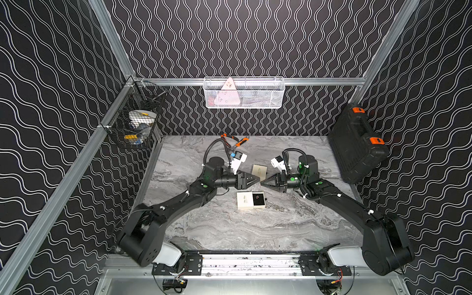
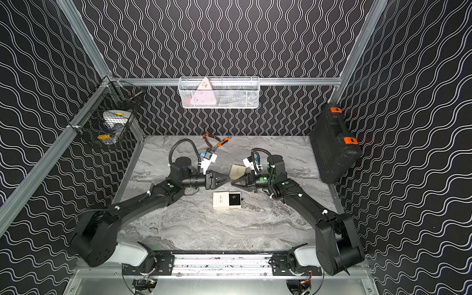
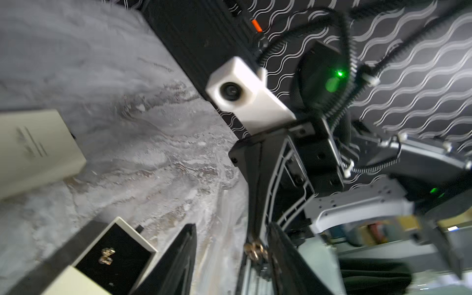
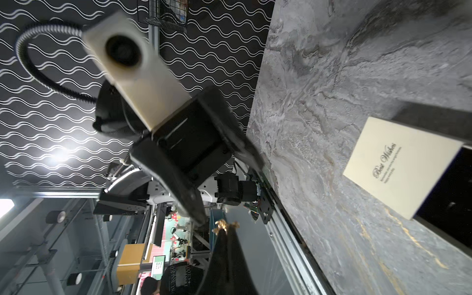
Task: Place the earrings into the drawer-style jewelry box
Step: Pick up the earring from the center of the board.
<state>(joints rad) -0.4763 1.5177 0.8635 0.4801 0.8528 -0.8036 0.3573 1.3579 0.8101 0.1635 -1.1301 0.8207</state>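
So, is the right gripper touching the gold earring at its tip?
Touching. The right wrist view shows the right gripper shut, with the gold earring pinched between its fingertips.

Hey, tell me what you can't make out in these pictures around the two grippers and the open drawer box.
Both top views: the held earring is only a speck.
Left wrist view: the drawer earrings are blurred; count unclear.
Right wrist view: the drawer is cut off by the edge; the left gripper is blurred, contact with the held earring unclear.
Everywhere: the second cream box is closed, contents hidden.
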